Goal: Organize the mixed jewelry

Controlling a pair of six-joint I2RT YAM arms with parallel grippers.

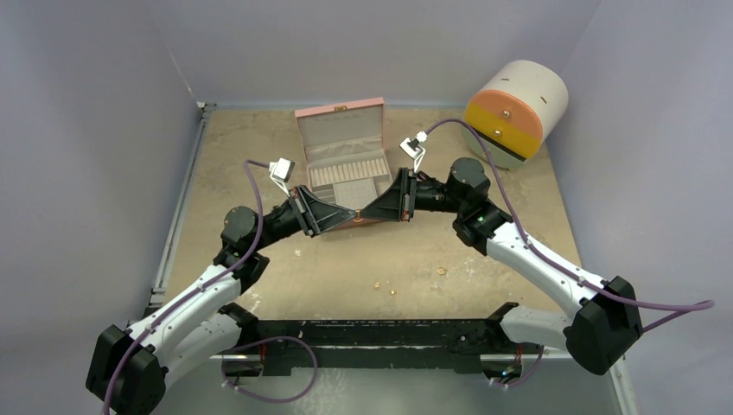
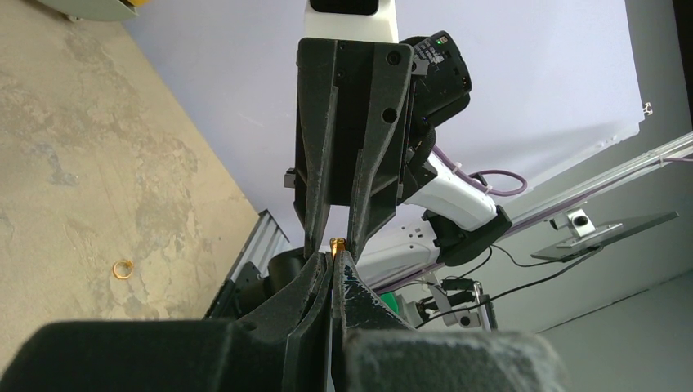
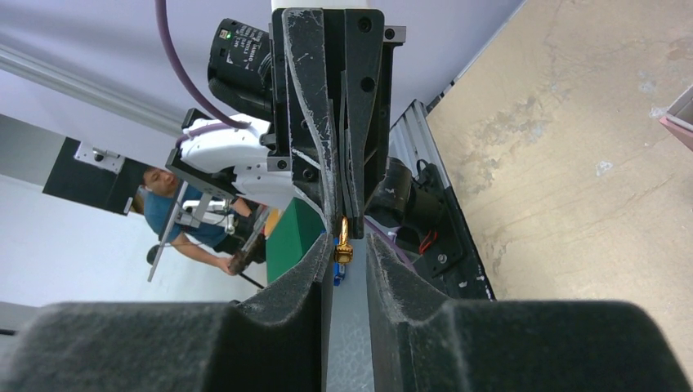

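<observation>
A gold ring (image 3: 343, 242) is pinched in the tips of the left hand (image 2: 333, 258), which is shut tight on it, in the air over the front of the box (image 1: 341, 130) at the table's (image 1: 285, 277) back middle. The right hand (image 3: 347, 249) meets it tip to tip, its fingers apart on either side of the ring, not gripping. This looks like a handover: next, the right should close squarely on the ring before the left lets go. Other pieces (image 1: 377, 284) lie near the front edge.

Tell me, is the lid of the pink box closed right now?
No, the lid of the pink box stands upright, leaving the grey padded slots inside exposed.
</observation>
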